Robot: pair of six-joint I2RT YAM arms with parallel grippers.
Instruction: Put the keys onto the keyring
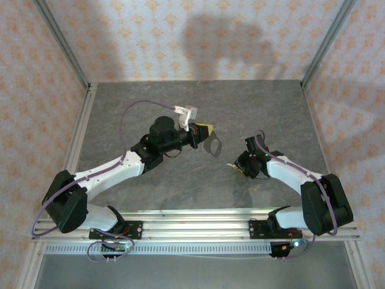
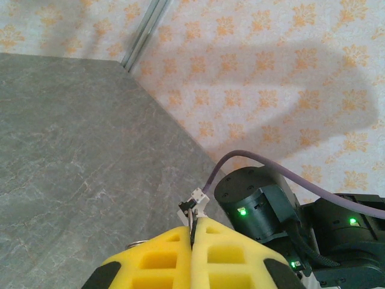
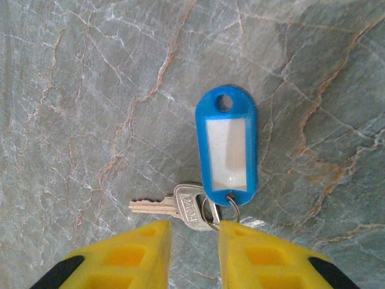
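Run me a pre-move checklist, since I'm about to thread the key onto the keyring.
1. Left gripper shut on keyring: ok.
2. Key sits between right fingers: ok.
3. Right gripper actually clamping the key: cannot tell.
4. Blue tag clear of the fingers: ok.
5. Key brought up to the keyring: not ok, they are apart in the top view.

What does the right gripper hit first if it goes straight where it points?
Likely the silver key and its small split ring, lying at the mouth of the open jaws of the right gripper; the blue tag lies beyond. Height is unclear, so it might pass over.
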